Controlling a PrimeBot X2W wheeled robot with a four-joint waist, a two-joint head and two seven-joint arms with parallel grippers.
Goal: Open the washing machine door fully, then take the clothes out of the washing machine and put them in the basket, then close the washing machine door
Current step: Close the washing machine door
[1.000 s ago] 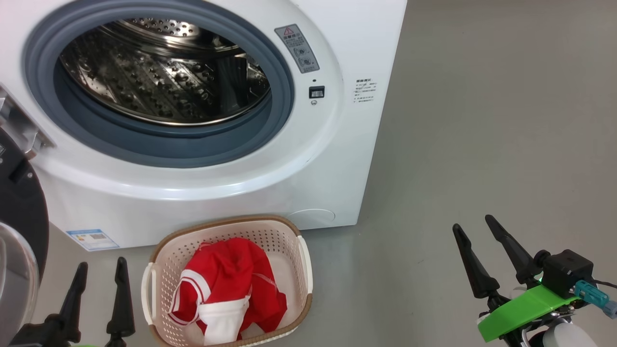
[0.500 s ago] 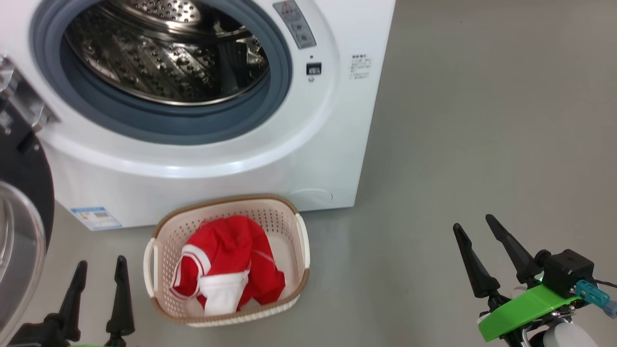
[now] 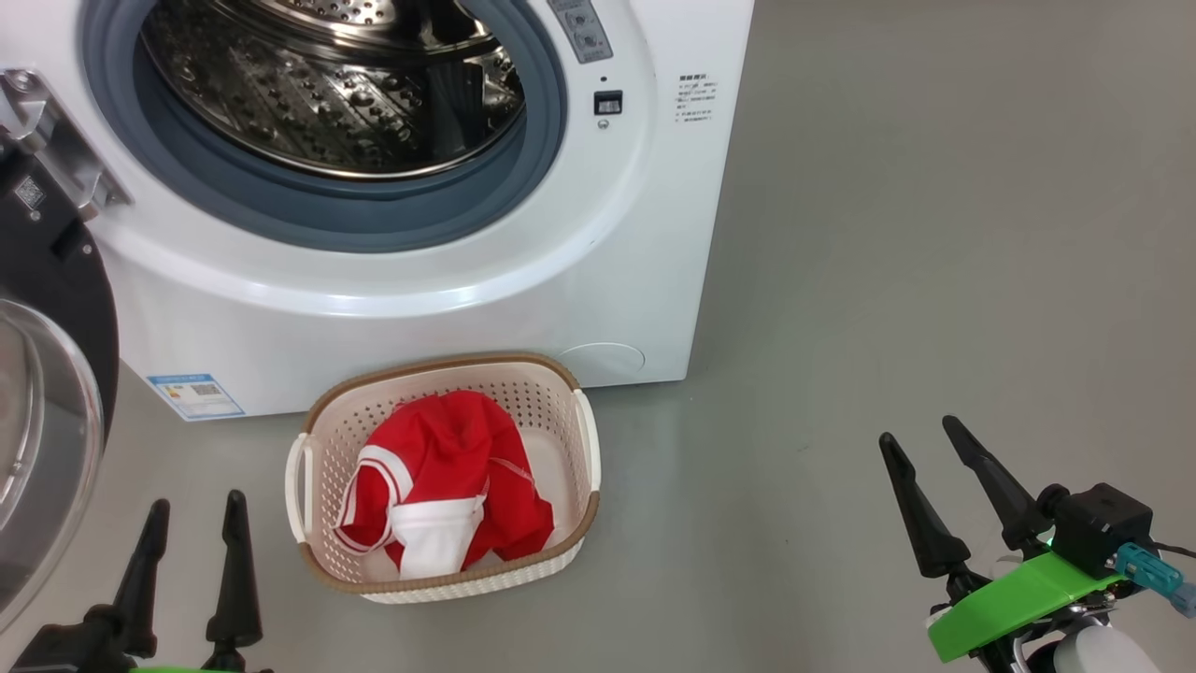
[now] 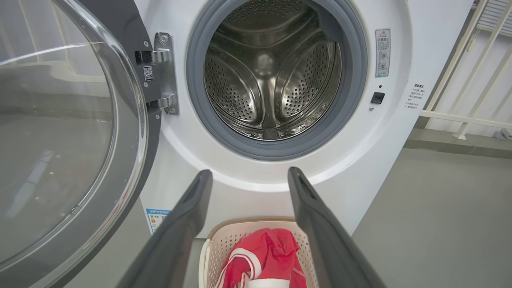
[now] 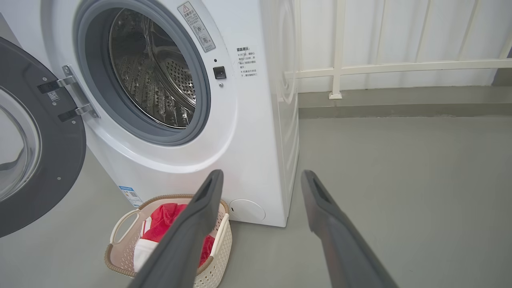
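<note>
Right end effector (image 3: 916, 431): two long black fingers (image 3: 922, 523), tapering to points. Bright green bracket (image 3: 1018, 598) at base. Black box module (image 3: 1098, 528) above bracket, teal connector (image 3: 1145, 568) alongside. Pale rounded forearm (image 3: 1103, 651). Left end effector (image 3: 197, 500): matching black fingers.

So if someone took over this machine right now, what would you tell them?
Hands: left gripper open, holding nothing; right gripper open, holding nothing.
The washing machine door is swung wide open on the left; the drum looks empty.
The clothes lie in the basket on the floor in front of the washing machine.
Done: door opened, clothes moved. To do: close the door.
</note>
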